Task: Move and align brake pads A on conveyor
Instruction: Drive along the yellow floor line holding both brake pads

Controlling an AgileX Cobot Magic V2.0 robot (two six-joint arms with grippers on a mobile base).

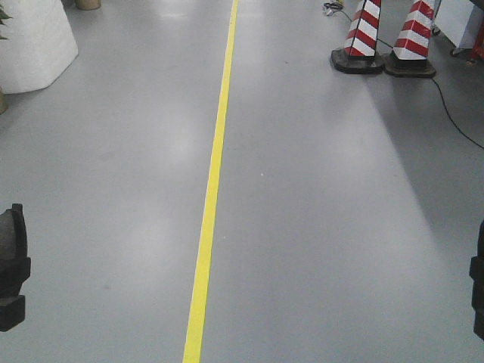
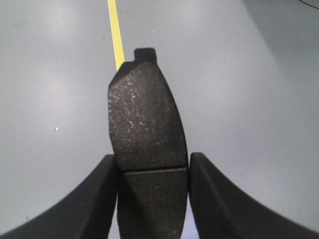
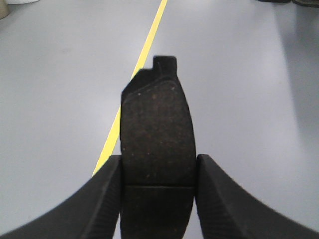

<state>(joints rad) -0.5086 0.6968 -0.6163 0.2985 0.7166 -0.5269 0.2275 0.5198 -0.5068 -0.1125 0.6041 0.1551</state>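
closest in, the left gripper (image 2: 152, 172) has its fingers (image 2: 94, 199) pinching a brake pad (image 2: 144, 124) by its long edges at the cross groove, tab end pointing away, held above the floor (image 2: 249, 99). likewise the right gripper (image 3: 158, 172) has its fingers (image 3: 219, 199) clamped on a second brake pad (image 3: 157, 129), gripped near the groove with its tab end away. in the front view only dark gripper parts show at the lower left edge (image 1: 11, 265) and lower right edge (image 1: 478, 280). farther out, a yellow line (image 1: 212, 189) runs along the grey floor. two red-and-white cones (image 1: 386, 38) stand at the far right, a white object (image 1: 34, 41) at the far left.
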